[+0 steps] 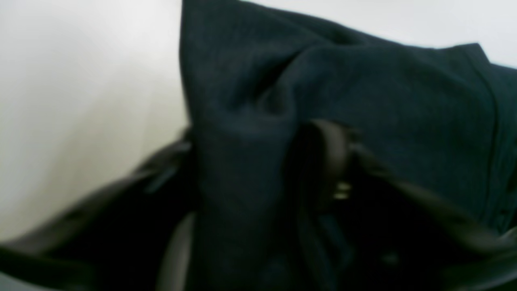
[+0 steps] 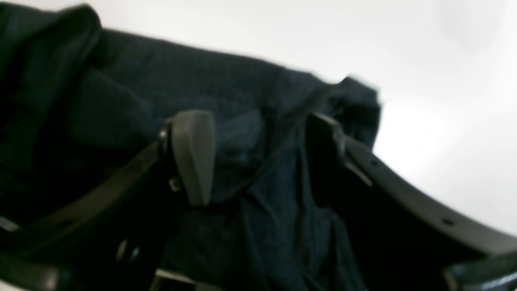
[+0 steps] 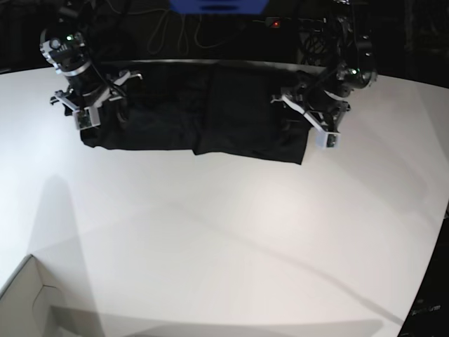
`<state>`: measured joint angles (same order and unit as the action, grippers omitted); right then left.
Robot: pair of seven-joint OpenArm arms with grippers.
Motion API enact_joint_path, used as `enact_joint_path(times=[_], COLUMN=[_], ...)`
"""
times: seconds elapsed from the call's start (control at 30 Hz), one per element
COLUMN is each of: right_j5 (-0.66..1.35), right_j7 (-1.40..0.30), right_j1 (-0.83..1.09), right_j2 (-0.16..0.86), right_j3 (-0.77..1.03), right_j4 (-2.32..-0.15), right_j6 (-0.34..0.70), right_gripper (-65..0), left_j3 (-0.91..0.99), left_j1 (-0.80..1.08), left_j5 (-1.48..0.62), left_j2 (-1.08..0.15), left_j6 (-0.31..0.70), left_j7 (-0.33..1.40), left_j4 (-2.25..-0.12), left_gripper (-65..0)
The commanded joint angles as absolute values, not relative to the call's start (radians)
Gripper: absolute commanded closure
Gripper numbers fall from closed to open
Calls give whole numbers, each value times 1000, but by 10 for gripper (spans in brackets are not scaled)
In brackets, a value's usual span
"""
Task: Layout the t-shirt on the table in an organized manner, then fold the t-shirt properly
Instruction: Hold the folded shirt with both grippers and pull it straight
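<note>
The black t-shirt point(image 3: 210, 112) lies spread sideways along the far part of the white table point(image 3: 224, 246). My left gripper point(image 3: 319, 123) is at the shirt's right end in the base view. In the left wrist view a raised fold of the t-shirt point(image 1: 383, 101) fills the gap of the left gripper point(image 1: 250, 161). One finger point(image 1: 329, 153) shows and the other is mostly hidden by cloth and blur. My right gripper point(image 3: 88, 112) is at the shirt's left end. The right gripper point(image 2: 258, 153) stands open, and crumpled t-shirt point(image 2: 181, 72) lies between and under its pads point(image 2: 192, 153).
A pale cardboard box corner point(image 3: 28, 302) sits at the table's near left edge. Dark equipment and cables stand behind the far edge. White tabletop point(image 2: 444, 121) shows beside the shirt's end, and bare table point(image 1: 80, 81) beside the fold.
</note>
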<state>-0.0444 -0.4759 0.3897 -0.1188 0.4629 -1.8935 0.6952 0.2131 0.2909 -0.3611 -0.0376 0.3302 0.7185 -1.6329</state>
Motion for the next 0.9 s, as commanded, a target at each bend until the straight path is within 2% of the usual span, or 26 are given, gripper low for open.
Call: enact_joint_path(times=[0.0, 0.17, 0.6, 0.87], right_j5=[-27, -27, -28, -28], right_j7=[-450, -450, -450, -450], right_j1=[377, 315, 263, 245], right_j2=[-114, -114, -97, -84], right_j3=[479, 576, 624, 647], right_j4=[-1894, -1825, -1670, -1632], right_j6=[698, 698, 698, 698], right_gripper=[-365, -365, -365, -363], left_j3=[213, 222, 222, 311], left_j1=[294, 266, 278, 292], left_j5=[-364, -364, -364, -364], left_j2=[-39, -41, -48, -42], left_j6=[334, 334, 334, 334], left_j7=[720, 720, 720, 730], left_j4=[-1632, -1583, -1613, -1672], left_gripper=[-238, -5, 0, 0])
